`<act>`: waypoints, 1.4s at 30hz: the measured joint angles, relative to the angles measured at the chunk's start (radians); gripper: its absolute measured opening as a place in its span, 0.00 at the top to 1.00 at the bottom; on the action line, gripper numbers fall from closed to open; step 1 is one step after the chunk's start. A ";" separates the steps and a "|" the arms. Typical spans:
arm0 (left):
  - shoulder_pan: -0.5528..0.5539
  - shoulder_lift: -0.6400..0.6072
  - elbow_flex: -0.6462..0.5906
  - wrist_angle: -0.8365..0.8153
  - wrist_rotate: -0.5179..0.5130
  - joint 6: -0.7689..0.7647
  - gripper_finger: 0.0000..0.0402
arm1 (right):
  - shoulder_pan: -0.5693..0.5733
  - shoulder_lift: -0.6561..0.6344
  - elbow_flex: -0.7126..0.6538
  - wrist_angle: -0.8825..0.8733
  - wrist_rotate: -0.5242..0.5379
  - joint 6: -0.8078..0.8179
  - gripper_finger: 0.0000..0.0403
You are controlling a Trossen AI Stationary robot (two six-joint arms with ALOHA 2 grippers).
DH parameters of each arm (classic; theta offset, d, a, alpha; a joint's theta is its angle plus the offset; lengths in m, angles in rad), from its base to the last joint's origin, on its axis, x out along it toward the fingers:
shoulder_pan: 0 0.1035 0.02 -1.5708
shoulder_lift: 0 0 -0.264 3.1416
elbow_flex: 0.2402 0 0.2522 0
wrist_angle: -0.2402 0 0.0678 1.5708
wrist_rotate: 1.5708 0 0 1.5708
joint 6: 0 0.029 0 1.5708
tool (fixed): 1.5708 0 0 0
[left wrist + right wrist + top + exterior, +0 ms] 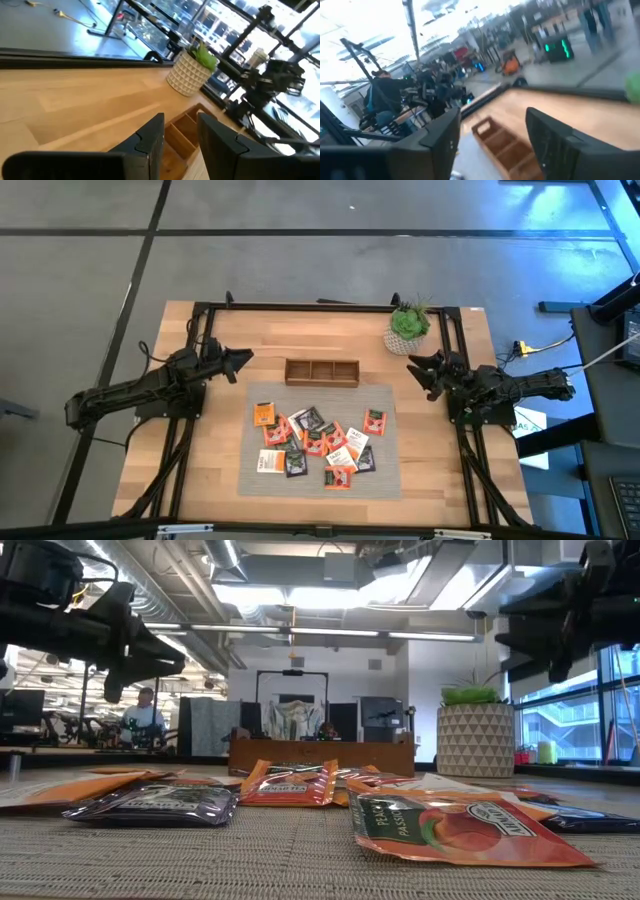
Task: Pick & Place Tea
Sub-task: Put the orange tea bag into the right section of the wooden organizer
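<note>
Several flat tea sachets [316, 442], orange, black and white, lie scattered on a grey woven mat [384, 478]; in the low view they fill the foreground [290, 785]. The brown three-compartment tray [322, 372] stands on the table just beyond the mat. My left gripper [243, 360] hovers open to the tray's left, above the table, and the left wrist view shows the tray [182, 132] past its fingers. My right gripper [415, 368] hovers open to the tray's right; its wrist view shows the tray [502, 145] below. Neither holds anything.
A potted green plant in a white faceted pot [407, 328] stands at the table's far right, close to my right gripper. A black frame [300, 307] runs along the table's far edge and both sides. A person [143, 720] sits in the room behind.
</note>
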 joint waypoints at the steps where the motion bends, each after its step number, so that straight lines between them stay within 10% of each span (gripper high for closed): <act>1: 0.000 0.000 0.000 0.001 -0.004 -0.001 0.72 | 0.000 0.000 0.000 0.042 0.001 -0.024 0.40; 7: -0.001 0.002 0.000 0.090 0.034 0.034 0.73 | 0.000 0.010 0.018 0.226 -0.019 -0.143 0.38; 13: -0.067 0.129 0.079 0.350 0.117 0.122 0.80 | 0.000 0.161 0.188 -0.073 -0.020 -0.028 0.39; 27: -0.379 1.175 0.776 0.328 0.259 0.504 0.99 | -0.011 0.719 0.625 -0.700 -0.314 0.277 0.39; 42: -0.540 1.915 1.315 0.317 0.123 0.484 0.99 | -0.012 0.872 0.654 -0.899 -0.362 0.417 0.39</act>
